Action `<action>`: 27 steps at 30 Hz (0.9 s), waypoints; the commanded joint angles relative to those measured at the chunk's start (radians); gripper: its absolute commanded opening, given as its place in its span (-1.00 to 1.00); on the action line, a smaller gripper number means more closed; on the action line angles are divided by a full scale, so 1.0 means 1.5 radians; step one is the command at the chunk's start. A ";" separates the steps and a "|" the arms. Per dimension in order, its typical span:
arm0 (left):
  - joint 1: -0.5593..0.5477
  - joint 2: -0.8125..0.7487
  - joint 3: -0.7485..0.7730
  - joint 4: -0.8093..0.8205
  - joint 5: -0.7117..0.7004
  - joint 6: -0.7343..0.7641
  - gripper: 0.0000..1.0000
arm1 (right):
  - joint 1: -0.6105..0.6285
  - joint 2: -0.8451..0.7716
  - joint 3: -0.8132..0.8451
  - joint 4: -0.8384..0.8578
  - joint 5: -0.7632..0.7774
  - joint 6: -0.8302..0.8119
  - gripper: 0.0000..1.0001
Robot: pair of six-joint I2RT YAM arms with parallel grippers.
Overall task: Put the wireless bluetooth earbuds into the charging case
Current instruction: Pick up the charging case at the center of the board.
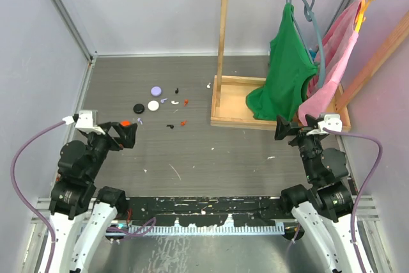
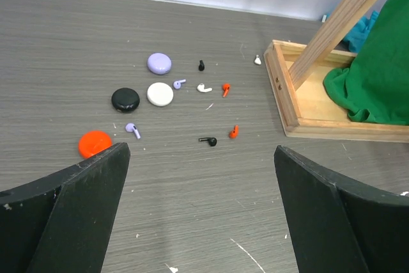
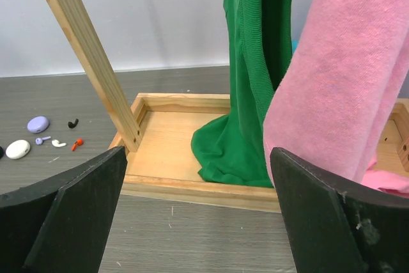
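1. Left gripper (image 1: pixel 132 135): jaws spread, empty, well left of the wooden tray (image 1: pixel 230 121) and facing the parts; looks lined up for a first pick.
2. Earbuds (image 2: pixel 208 140): loose on the table left of the tray, scattered among four round discs (image 2: pixel 160 94), probably the cases. None inserted.
3. Right gripper (image 1: pixel 282 131): spread, empty, at the tray's near edge, out of the way.

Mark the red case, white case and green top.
red case (image 2: pixel 95 143), left wrist view, lid centre.
white case (image 2: pixel 160 94), left wrist view, lid centre.
green top (image 3: pixel 255 62), right wrist view, hanging folds.
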 commanded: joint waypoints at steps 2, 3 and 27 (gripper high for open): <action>0.004 0.025 0.002 0.045 -0.014 0.007 0.96 | 0.005 -0.013 0.007 0.042 0.001 0.008 1.00; 0.004 0.031 0.003 0.045 -0.018 0.006 0.96 | 0.005 -0.014 0.006 0.043 0.001 0.008 1.00; 0.024 0.393 0.116 -0.017 -0.173 -0.175 0.96 | 0.011 -0.074 -0.016 0.047 0.017 0.026 1.00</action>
